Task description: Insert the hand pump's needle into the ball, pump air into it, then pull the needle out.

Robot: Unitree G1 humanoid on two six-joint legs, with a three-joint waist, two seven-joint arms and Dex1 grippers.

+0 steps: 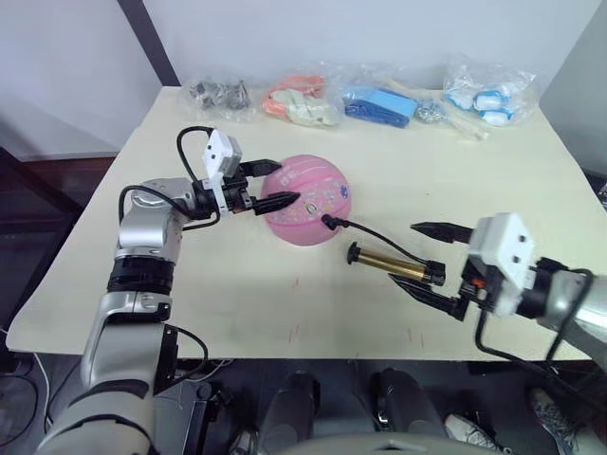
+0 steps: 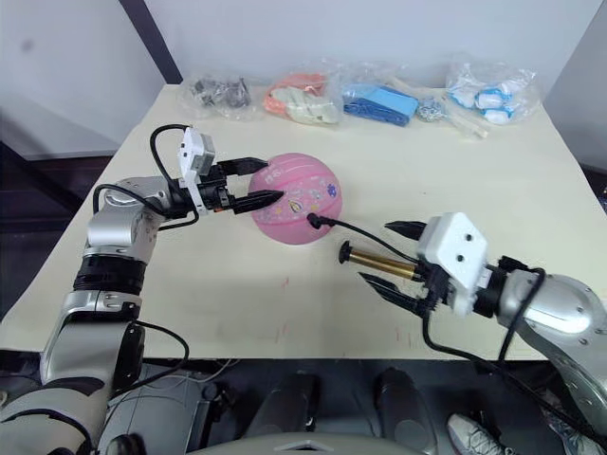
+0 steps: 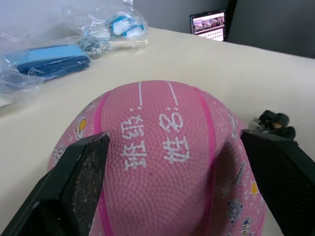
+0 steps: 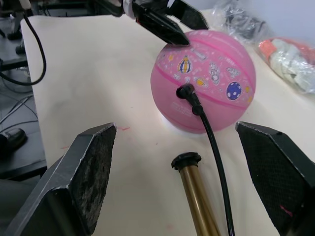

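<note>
Cream tabletop [image 1: 285, 303], bagged items along far edge. Left gripper [image 1: 277, 186] spread wide, fingers bracketing the ball [image 1: 308, 201], which sits mid-table. Right gripper [image 1: 432, 263] also wide open, straddling the hand pump [image 1: 394, 263] lying flat; needle [image 4: 186, 91] seated in the ball.

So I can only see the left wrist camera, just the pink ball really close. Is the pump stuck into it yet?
Observer: Yes. The hose's black tip sits plugged into the ball on the side facing the right gripper.
Operator: Where's the pump?
Observer: The pump lies flat on the table, its gold barrel between the open fingers of the right gripper.
Operator: Is my gripper touching the ball?
Observer: The left gripper is open around the ball's left side; one finger rests against its top.
</note>
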